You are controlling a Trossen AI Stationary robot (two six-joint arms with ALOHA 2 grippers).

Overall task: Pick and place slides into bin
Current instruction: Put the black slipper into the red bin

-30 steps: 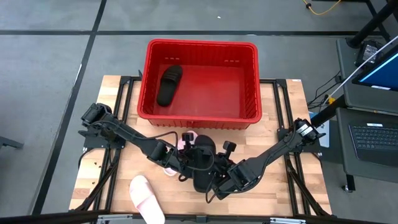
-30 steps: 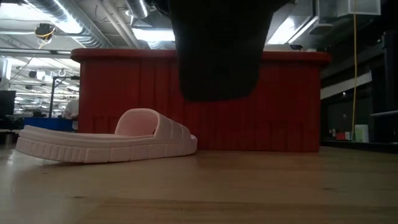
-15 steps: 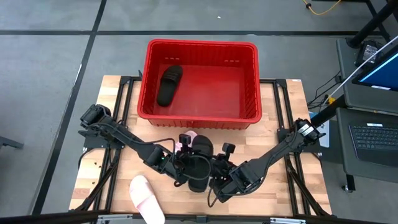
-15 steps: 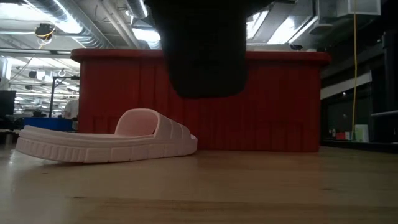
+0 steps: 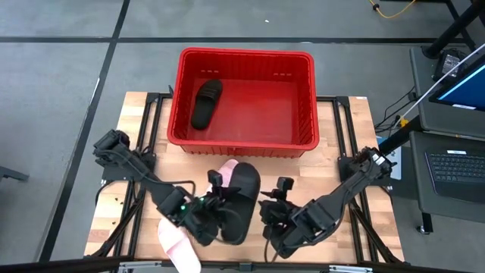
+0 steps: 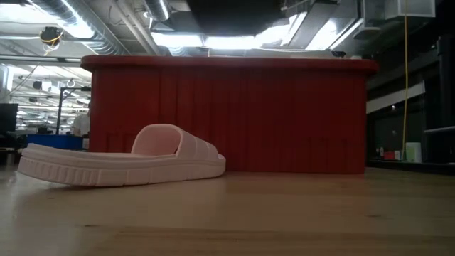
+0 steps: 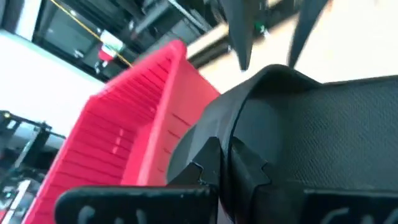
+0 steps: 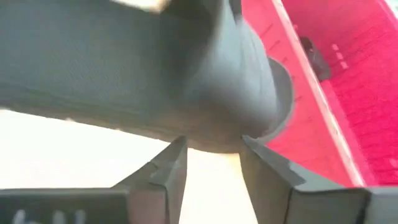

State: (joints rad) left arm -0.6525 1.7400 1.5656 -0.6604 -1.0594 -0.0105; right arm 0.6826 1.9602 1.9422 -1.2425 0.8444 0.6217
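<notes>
A pale wooden slatted counter (image 5: 345, 152) on a dark frame, grey floor all round it. To one side there's a stand with a laptop (image 5: 455, 171), and a yellow cable (image 5: 394, 9) trails across the floor at the far edge. From counter height the room opens out behind: ceiling ducts, strip lights, workstations in the distance.

The red bin (image 5: 303, 114) sits at the far middle of the counter, ribbed wall facing the low camera (image 6: 284, 114). One black slide (image 5: 205, 102) lies inside it, towards the left side.

Up front, a second black slide (image 5: 240, 201) is up off the boards, held between the two arms. The left claw (image 5: 214, 203) has its fingers clamped on the left edge of it; from the left wrist the black strap (image 7: 298, 118) fills the picture with the bin's red wall (image 7: 137, 112) beyond. The right claw (image 5: 274, 211) is just beside that slide, fingers (image 8: 168, 171) parted and pointing at the slide's underside (image 8: 124, 81); whether they touch it, I can't tell.

A pale pink slide (image 5: 179, 241) lies at the counter's front edge, near the left claw. Another pink one (image 5: 226, 166) peeks out from behind the lifted black slide, close to the bin's near wall. At counter level one pink slide (image 6: 121, 163) rests flat in front of the bin.
</notes>
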